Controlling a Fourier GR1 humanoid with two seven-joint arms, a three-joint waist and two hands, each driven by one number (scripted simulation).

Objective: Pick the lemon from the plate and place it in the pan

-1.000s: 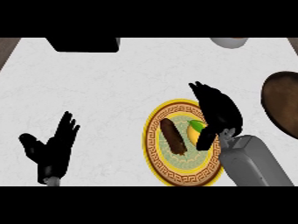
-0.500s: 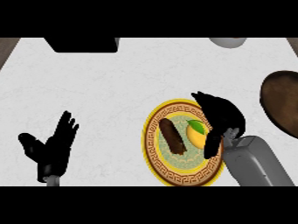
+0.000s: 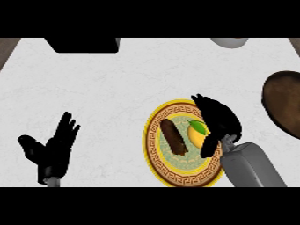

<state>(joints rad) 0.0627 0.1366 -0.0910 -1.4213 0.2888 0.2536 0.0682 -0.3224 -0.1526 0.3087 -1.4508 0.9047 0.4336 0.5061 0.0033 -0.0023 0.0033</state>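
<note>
Yellow round lemon [image 3: 196, 134]: right side hidden under the black right hand [image 3: 217, 118]. Brown round pan [image 3: 292, 107]: cut off by right edge. Black box [image 3: 81, 44] and grey round vessel [image 3: 228, 42]: cut off at top

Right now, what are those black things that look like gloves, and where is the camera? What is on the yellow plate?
Those are a robot's two hands, on grey arms. The camera sits where the robot's head is, looking down at a white kitchen counter. The left hand rests open at the lower left and holds nothing. The right hand curls round a yellow lemon, which lies on the plate. A long brown piece of food lies beside the lemon. The brown pan sits at the right edge; the lemon should go there.
</note>
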